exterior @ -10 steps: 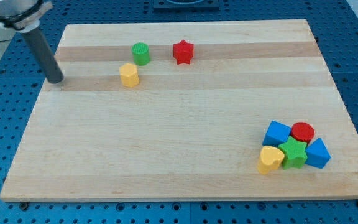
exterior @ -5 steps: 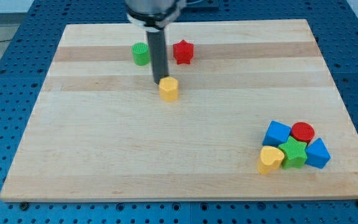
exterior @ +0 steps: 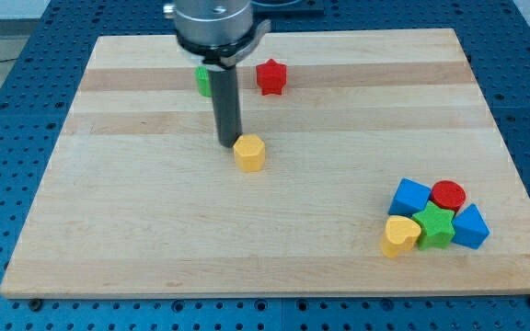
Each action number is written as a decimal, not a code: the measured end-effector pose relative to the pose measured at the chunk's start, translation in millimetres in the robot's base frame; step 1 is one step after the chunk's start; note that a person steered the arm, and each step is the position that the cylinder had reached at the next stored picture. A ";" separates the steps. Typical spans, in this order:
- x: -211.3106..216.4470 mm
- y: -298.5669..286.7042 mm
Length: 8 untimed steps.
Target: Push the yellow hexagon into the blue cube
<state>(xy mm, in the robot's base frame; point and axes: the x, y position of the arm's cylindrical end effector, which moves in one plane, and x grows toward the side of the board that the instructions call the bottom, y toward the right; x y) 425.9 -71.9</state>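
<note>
Just up-left of the yellow hexagon [exterior: 249,152], my tip [exterior: 228,144], a bare rod tool holding nothing, sits almost touching it; the blue cube [exterior: 409,196] lies well down-right of the hexagon, so the push line looks roughly set.
</note>
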 end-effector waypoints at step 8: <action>24.7 149.6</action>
<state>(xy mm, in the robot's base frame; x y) 450.5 77.8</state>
